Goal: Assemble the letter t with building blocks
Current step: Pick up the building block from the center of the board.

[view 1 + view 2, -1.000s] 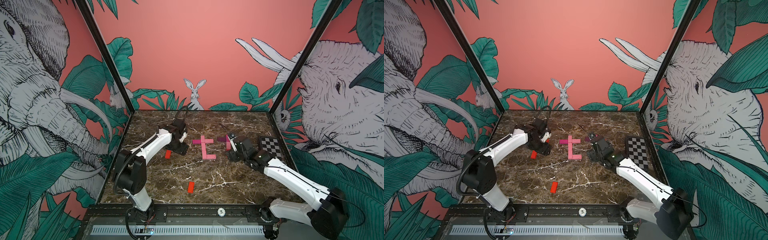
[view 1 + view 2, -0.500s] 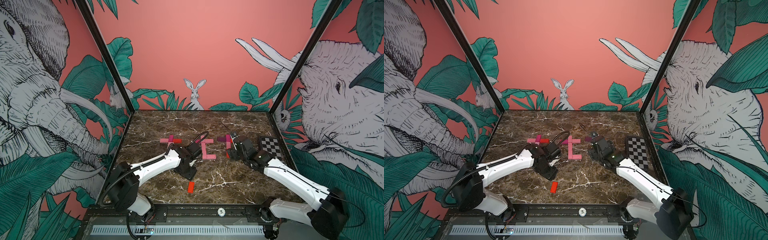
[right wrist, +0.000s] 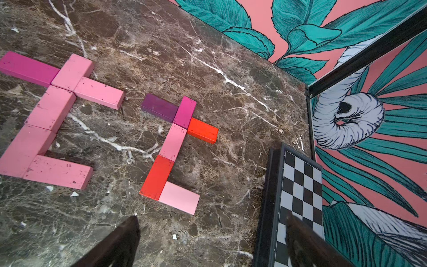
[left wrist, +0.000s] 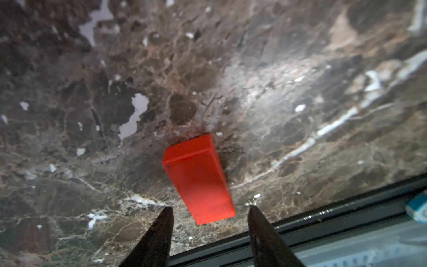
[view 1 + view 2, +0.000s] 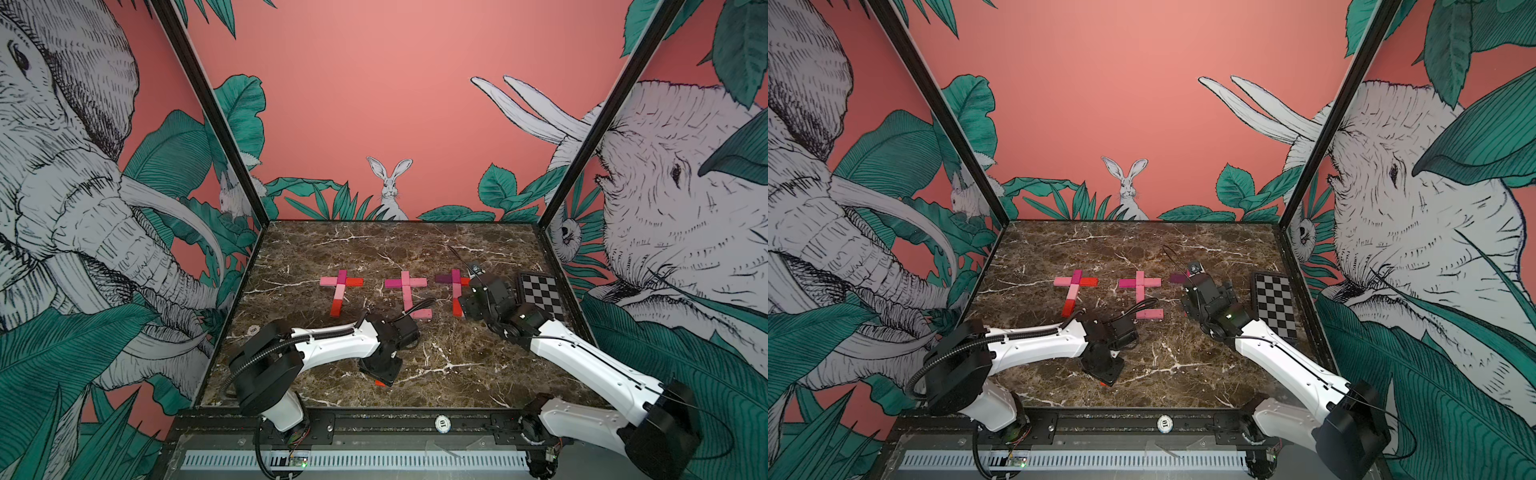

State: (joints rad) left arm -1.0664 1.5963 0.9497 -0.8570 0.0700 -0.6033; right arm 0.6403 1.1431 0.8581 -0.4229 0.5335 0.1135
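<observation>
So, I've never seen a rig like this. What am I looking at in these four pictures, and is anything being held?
This is a robot with two white arms, a left arm and a right arm, on a marble table. Each arm ends in a two-fingered gripper.

Two pictures come from a paired camera high at the front and show nearly the same whole scene. The other two come from cameras on the wrists, looking past the fingers.

Three letter t shapes made of flat blocks lie on the table. The left t lacks its foot, while the middle t and the right t have one. A checkerboard lies beside the right t.

The left gripper straddles a loose red block near the front edge, with gaps on both sides, so nothing is gripped yet. The right gripper hangs open and empty.
</observation>
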